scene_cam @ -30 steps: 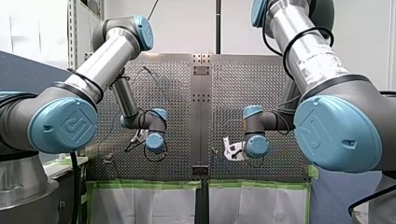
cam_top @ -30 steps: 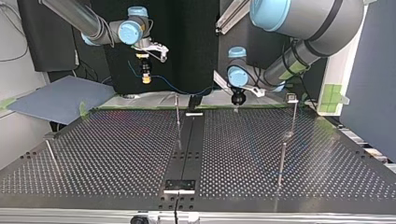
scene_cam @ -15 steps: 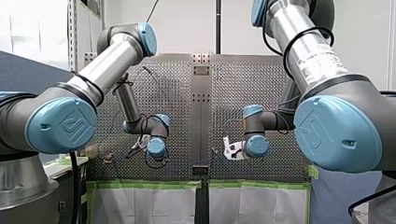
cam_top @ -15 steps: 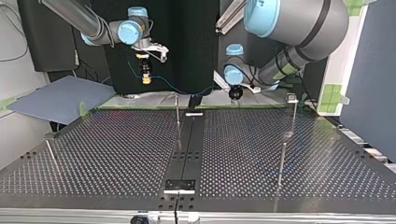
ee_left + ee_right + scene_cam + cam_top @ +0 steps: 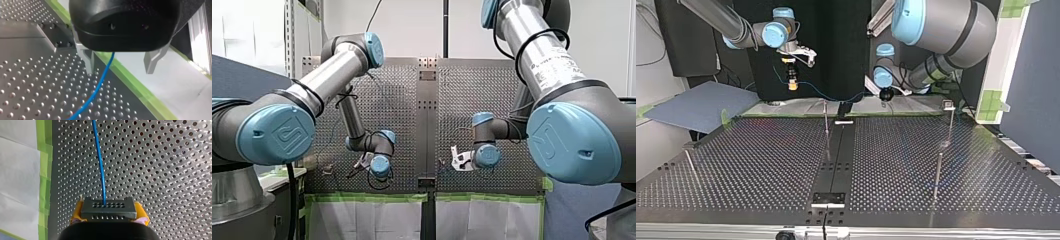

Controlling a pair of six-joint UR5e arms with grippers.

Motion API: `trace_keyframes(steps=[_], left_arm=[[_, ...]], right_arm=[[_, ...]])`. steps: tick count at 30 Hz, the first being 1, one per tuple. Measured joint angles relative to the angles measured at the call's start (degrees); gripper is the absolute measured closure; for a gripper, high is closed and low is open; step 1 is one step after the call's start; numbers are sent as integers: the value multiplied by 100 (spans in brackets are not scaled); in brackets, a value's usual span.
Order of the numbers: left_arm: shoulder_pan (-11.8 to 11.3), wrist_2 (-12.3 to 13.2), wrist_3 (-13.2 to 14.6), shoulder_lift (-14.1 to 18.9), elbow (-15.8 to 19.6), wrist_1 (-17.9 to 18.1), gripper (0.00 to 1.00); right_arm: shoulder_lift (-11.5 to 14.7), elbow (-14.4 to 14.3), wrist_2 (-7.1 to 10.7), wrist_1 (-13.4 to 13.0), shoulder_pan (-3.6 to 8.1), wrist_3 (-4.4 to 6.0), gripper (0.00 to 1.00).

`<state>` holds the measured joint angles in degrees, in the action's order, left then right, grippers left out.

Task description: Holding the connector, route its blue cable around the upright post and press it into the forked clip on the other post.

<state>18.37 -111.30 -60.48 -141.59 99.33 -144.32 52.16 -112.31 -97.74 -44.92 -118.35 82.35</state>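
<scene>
Right hand gripped connector; left hand released, straddling blue cable. Judged best: close left loosely so cable slid through, taut, unkinked.

One camera sits behind and above my left arm and my right arm, very near their big joints, and looks out over the table; another sits high across the table and looks back at both arms; these two share the table and the arms; a small camera rides on each wrist, close to the table; the right one looks from just behind the connector; both wrist cameras see the blue cable.
</scene>
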Motion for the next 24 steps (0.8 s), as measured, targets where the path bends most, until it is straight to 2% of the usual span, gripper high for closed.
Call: trace_keyframes(steps=[16, 24], left_arm=[[224, 246, -726, -23, 0, -54, 1], [277, 324, -945, -322, -175, -210, 1]], right_arm=[[28, -1, 0, 16, 0, -6, 100], [61, 0, 0, 25, -3, -7, 100]])
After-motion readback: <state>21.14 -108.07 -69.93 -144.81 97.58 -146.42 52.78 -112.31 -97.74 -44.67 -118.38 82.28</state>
